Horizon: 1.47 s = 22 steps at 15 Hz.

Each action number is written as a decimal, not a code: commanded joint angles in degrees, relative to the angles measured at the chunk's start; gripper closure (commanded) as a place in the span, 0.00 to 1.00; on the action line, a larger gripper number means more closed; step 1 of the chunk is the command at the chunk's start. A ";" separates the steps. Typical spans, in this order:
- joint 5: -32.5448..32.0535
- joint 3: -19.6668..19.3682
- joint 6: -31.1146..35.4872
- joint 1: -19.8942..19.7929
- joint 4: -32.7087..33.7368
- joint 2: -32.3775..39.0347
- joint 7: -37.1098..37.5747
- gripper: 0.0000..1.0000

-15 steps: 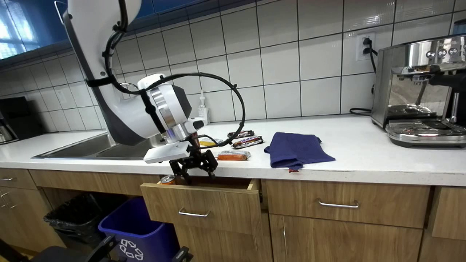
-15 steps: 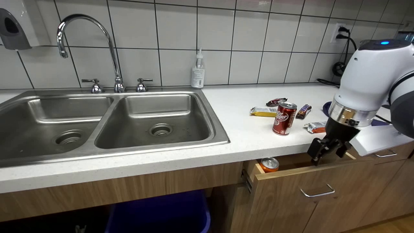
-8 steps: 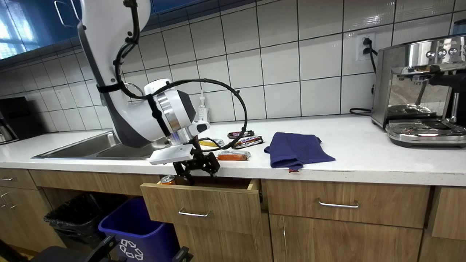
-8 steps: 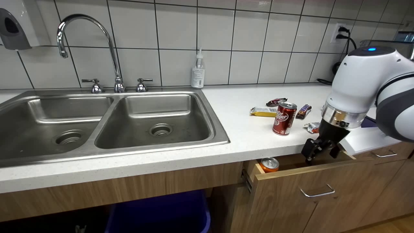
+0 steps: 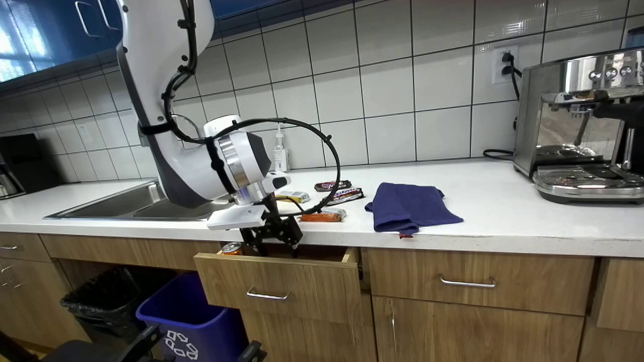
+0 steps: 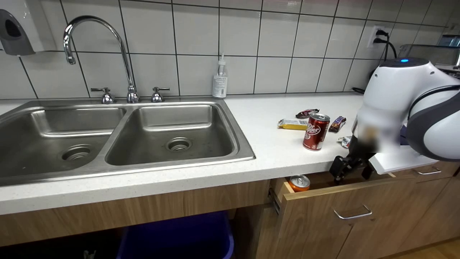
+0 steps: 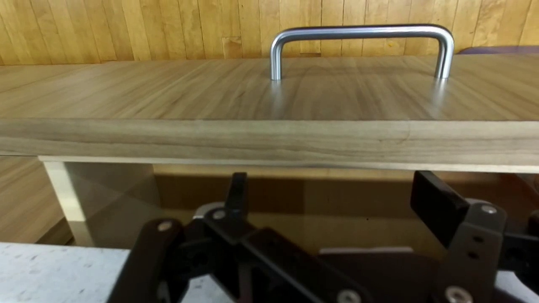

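Note:
My gripper [image 7: 330, 179] stands open, with nothing between its black fingers [image 7: 438, 206]. It points down at the mouth of a pulled-out wooden drawer [image 7: 261, 141], near its front panel. In both exterior views the gripper [image 5: 277, 248] hangs over the drawer [image 5: 282, 301], fingertips at about rim height; how deep they reach is hard to tell. An orange can [image 6: 299, 183] stands upright in the drawer's corner, apart from the gripper [image 6: 351, 176]. The drawer's metal handle [image 7: 362, 32] lies beyond the fingers in the wrist view. The part of the drawer floor under the gripper shows bare wood.
On the counter stand a red Dr Pepper can [image 6: 316, 132], a yellow-wrapped bar [image 6: 293, 124], a Snickers bar [image 5: 346, 196], a dark-wrapped bar [image 6: 307, 113] and an orange-wrapped bar [image 5: 322, 216]. A blue cloth [image 5: 410, 206], coffee machine [image 5: 578, 115] and sink [image 6: 248, 153] lie around. A blue bin [image 5: 201, 322] stands below.
The arm has swung toward the sink in one exterior view and sunk slightly, bringing the open gripper lower over the drawer and nearer the orange can. The cans, bars and drawer have not moved.

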 commanded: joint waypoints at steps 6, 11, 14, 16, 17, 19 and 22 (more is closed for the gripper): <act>0.93 0.94 0.94 -2.26 -2.73 -0.72 -2.30 0.00; 0.41 0.65 1.51 -3.11 -4.89 -1.60 -3.04 0.00; -0.21 0.22 2.01 -3.43 -6.22 -2.39 -3.13 0.00; -0.37 0.09 2.29 -3.66 -7.10 -2.86 -3.27 0.00; -0.49 0.01 2.37 -3.79 -7.66 -3.15 -3.38 0.00; -0.86 -0.23 2.68 -3.87 -8.65 -3.64 -3.57 0.00; -1.49 -0.70 2.99 -3.94 -10.09 -4.39 -3.65 0.00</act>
